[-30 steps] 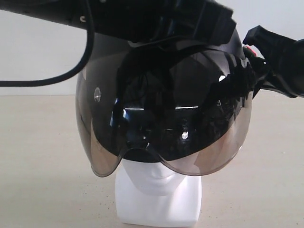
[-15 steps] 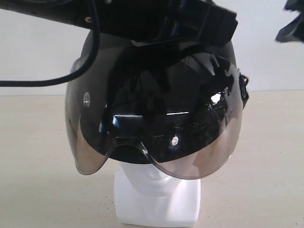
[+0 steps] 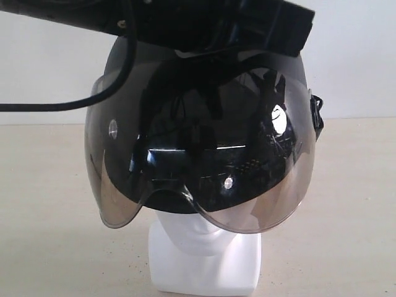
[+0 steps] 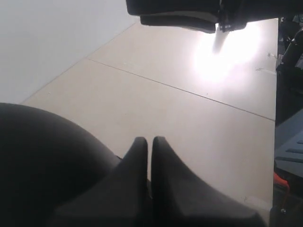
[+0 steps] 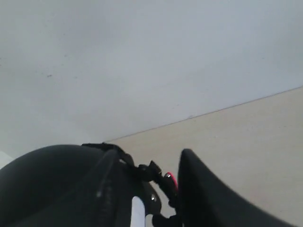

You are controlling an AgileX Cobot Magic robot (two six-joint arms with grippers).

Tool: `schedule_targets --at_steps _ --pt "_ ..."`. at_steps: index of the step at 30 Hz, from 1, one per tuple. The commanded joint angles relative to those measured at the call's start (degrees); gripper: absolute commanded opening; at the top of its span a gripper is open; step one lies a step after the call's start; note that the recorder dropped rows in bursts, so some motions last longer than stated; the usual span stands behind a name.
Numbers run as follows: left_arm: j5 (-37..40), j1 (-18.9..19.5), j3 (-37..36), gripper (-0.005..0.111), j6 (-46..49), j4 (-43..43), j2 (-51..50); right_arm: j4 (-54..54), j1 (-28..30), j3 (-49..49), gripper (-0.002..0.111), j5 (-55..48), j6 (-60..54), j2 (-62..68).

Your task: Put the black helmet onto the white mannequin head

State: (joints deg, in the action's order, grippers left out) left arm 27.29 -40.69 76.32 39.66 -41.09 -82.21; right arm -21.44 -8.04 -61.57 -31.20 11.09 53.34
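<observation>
The black helmet [image 3: 204,124], smoky visor to the front, sits over the white mannequin head [image 3: 204,253]; only the chin and neck base show below the visor. My left arm lies across the helmet's crown. In the left wrist view my left gripper [image 4: 150,142] is shut, its fingers pressed together beside the helmet's dome [image 4: 42,161], with nothing seen between them. My right gripper [image 5: 149,165] is out of the exterior view. In its wrist view it stands open by the helmet's side [image 5: 47,184], with the chin strap's red buckle [image 5: 171,180] in the gap, close to one finger [image 5: 203,194].
The mannequin head stands on a beige tabletop [image 3: 49,216] before a white wall [image 3: 352,62]. A black cable [image 3: 93,102] loops from the left arm beside the helmet. Dark equipment [image 4: 289,94] stands at the table's edge in the left wrist view.
My right gripper has let go at the helmet's right side and pulled up out of the exterior view. The helmet shifted slightly left and settled; the left arm stays on top.
</observation>
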Motion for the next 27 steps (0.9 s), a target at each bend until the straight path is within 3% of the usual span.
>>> schedule_targets --at_steps 1,15,20,23,27 --pt "2.5 0.0 -1.3 0.004 -2.4 0.1 0.5 -9.4 0.1 -0.7 0.003 -1.2 -12.2 -0.2" --pt "1.6 0.0 -1.3 0.004 -2.2 1.4 8.2 -11.6 0.1 -0.7 0.0 -4.0 -18.6 -0.2" --pt "1.5 0.1 -1.3 0.004 -2.2 2.7 10.6 -18.3 0.1 -0.7 0.0 -4.8 -25.3 -0.2" --pt "1.5 0.1 -1.3 0.004 -3.1 9.3 13.2 -26.6 0.1 -1.1 0.0 -8.8 -35.7 -0.2" --pt "3.2 0.4 -1.3 0.004 -8.7 26.3 17.1 -39.3 0.1 -2.8 0.0 -18.8 -52.7 -0.1"
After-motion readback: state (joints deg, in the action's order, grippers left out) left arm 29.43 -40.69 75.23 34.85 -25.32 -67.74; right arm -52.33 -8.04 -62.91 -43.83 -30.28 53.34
